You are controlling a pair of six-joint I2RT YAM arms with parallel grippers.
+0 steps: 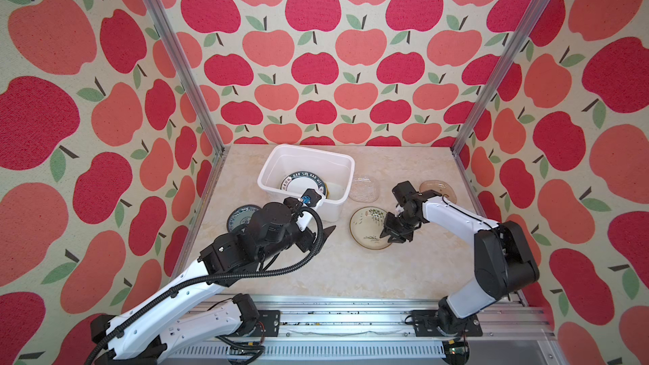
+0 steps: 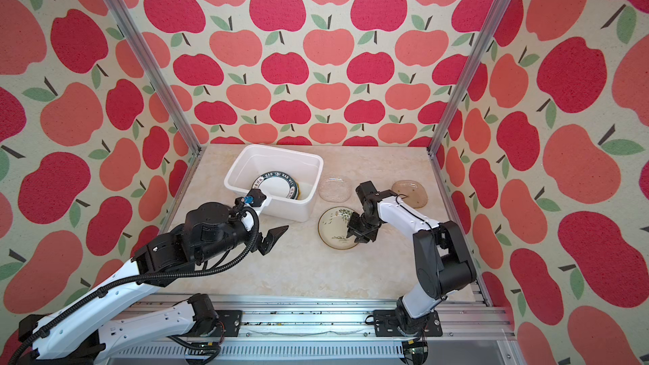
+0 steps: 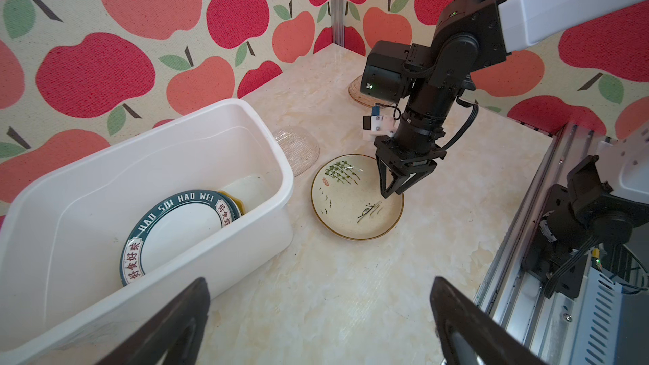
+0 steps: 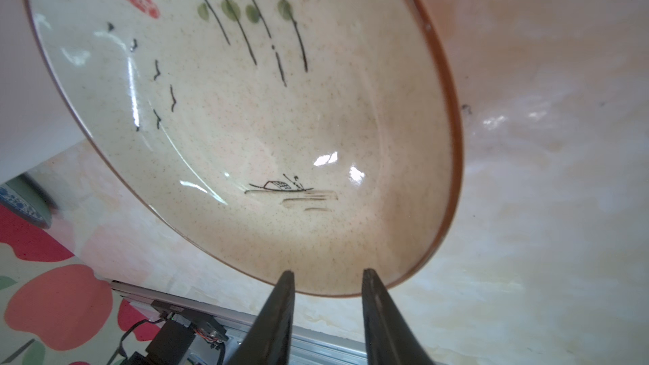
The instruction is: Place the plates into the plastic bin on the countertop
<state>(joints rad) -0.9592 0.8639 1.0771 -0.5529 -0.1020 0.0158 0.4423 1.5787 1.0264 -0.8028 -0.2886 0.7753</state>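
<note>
Where the left arm crosses the countertop (image 1: 368, 275), a blue-patterned plate (image 1: 240, 213) shows partly beneath it. The left gripper (image 2: 275, 238) hangs spread wide and empty just in front of the white plastic bin (image 1: 270, 166). Inside the bin, a green-rimmed lettered plate (image 1: 302, 184) rests over a yellow plate (image 3: 238, 205). Just right of the bin lies a clear glass plate (image 1: 365, 188). The right gripper (image 1: 395, 238), partly parted and gripping nothing, is over the right edge of the cream leaf-painted plate (image 1: 367, 228). A brown glass plate (image 1: 439, 189) lies behind that arm.

Bright, even light; soft shadows. Glare spots on cream plate (image 4: 246, 117) and desk (image 4: 544, 170). Close fingers (image 4: 277, 317) blurred; both top views bow at edges.
</note>
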